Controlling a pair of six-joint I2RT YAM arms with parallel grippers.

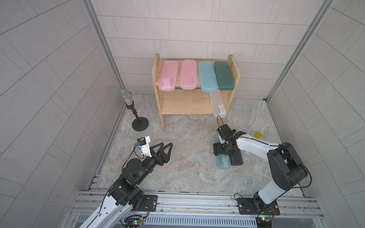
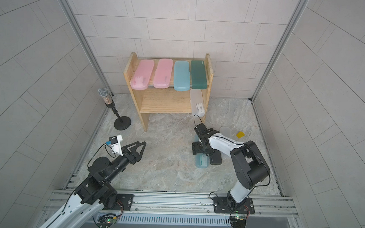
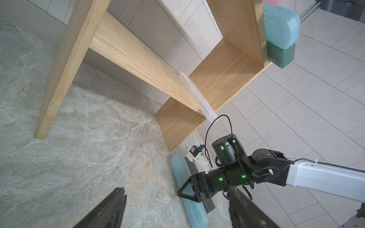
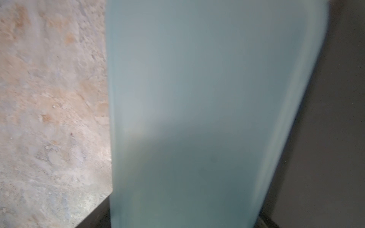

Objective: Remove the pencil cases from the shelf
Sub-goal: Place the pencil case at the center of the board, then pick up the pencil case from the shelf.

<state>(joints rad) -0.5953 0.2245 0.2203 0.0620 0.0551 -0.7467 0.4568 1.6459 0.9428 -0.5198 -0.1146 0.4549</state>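
While the right gripper (image 1: pixel 219 149) stands low over the light blue case on the surface (image 1: pixel 223 164), its fingers sit along that case's two long sides. The blurred right wrist view does not show whether they grip it or have let go. The left gripper (image 1: pixel 167 145) hangs well apart, its fingers (image 3: pixel 110 209) spread wide and holding nothing.

Just beside the blue case, seemingly touching it, lies the black case (image 1: pixel 236 160). A frosted clear case on the surface (image 1: pixel 244 130) is partly hidden under the right arm, and a small yellow piece (image 1: pixel 258 135) lies near it.

Five cases remain on the shelf (image 1: pixel 186 102). The frosted clear case on the lower tier (image 1: pixel 217 101) lies close against the side panel, its near end past the front edge. On the top tier the left pink case (image 1: pixel 168 75), the right pink case (image 1: pixel 188 74), the light blue case on the top tier (image 1: pixel 207 76) and the dark green case (image 1: pixel 224 75) lie tightly side by side, all jutting forward.

If the right fingers rise while pinching or rubbing, the blue case could be dragged or shove the black one. On the shelf, the tight packing leaves little room for a finger, so a neighbour could be knocked off. The side panel likewise crowds the frosted case.

Small white marks show on the black, frosted and dark green cases, none legible.
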